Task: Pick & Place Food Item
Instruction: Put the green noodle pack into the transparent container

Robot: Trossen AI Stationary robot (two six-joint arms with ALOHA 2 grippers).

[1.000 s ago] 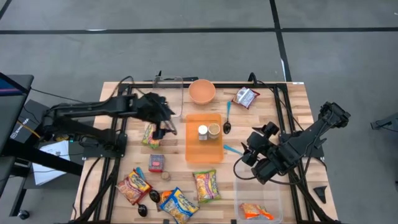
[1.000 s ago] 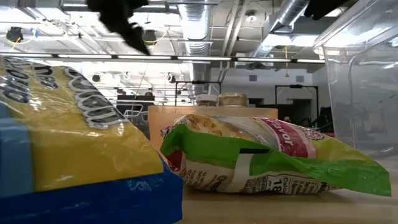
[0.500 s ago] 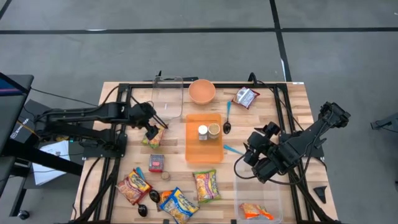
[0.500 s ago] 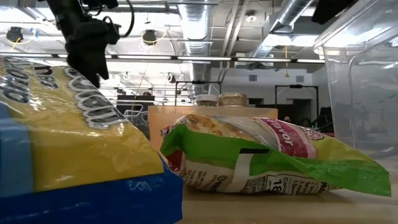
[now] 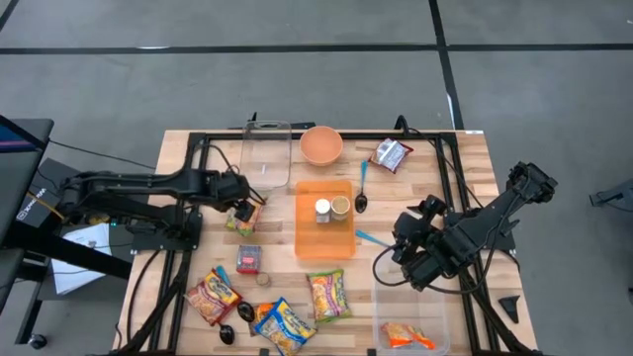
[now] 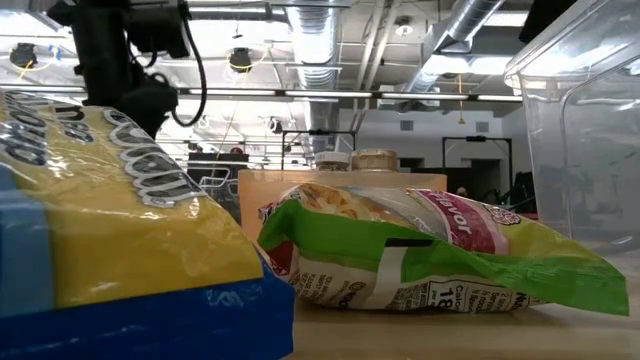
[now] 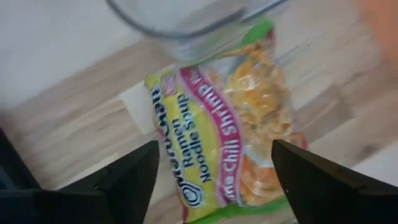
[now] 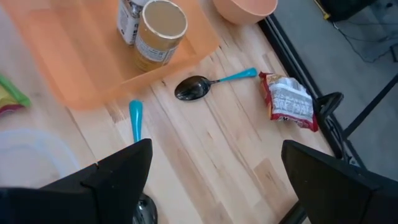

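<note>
A ramen noodle packet, green and yellow with a pink band, lies flat on the wooden table, just near of a clear tub. My left gripper hangs over the packet, open and pointing steeply down. One finger stands on either side of the packet's near end, and I see no touch. In the low view my left gripper shows dark at the upper left. My right gripper waits open above the table's right half, with bare wood between its fingers.
An orange tray with two jars stands mid-table. Behind it are an orange bowl, a spoon and a red packet. Several snack packets lie near left. A clear bin sits near right.
My left gripper has drawn back toward the table's left edge and sunk toward the noodle packet, rolling about its own axis as it came down. It now hangs low over the packet. The packet has not moved.
</note>
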